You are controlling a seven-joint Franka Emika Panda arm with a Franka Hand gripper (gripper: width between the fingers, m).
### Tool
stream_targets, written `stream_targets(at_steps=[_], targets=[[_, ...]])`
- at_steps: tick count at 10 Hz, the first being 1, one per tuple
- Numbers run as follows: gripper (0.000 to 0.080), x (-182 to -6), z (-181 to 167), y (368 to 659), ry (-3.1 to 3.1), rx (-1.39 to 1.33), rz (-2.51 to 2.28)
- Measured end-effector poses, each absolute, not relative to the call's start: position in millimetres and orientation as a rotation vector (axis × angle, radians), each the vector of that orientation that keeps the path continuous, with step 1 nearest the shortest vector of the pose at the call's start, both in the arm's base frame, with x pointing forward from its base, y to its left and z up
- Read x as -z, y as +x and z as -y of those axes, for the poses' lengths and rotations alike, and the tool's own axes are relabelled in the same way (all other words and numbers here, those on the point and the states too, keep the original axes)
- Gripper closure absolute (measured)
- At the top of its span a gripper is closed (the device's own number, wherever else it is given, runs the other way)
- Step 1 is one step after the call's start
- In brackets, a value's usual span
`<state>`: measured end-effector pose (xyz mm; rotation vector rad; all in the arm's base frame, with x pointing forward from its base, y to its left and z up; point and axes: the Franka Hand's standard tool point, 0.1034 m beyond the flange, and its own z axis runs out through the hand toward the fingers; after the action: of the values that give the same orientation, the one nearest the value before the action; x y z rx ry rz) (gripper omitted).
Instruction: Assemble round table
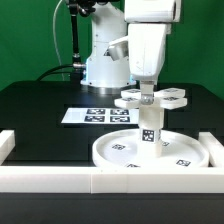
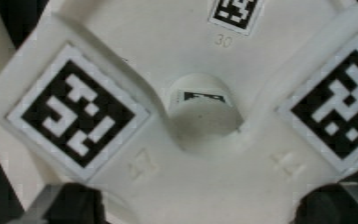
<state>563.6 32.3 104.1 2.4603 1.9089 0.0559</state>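
1. disc [image 1: 150, 152] lies flat on the table, against the barrier [image 1: 110, 180], which steadies it.
2. post [image 1: 148, 128] stands upright at its centre.
3. gripper [image 1: 147, 97] is closing on the foot [image 1: 152, 99], level over the post for mounting.

post [image 1: 148, 126] upright on disc [image 1: 120, 150], foot piece [image 1: 152, 98] atop.

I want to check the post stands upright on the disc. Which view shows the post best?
The exterior view: the post shows along its whole side, upright on the round disc, under the foot piece. The wrist view looks straight down on the foot piece; the post's side is mostly hidden.
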Motion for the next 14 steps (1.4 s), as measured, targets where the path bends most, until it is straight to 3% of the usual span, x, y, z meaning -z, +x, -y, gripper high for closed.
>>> stream_targets(at_steps=[1,5,14], targets=[[0.0363,-104.0,-32.3,563.5,2.462,-0.056,-1.906],[0.0363,-104.0,-32.0,563.5,2.495,-0.056,-1.865],[0.0361,-102.4,-38.9,561.4,3.141,-0.097,-0.221]])
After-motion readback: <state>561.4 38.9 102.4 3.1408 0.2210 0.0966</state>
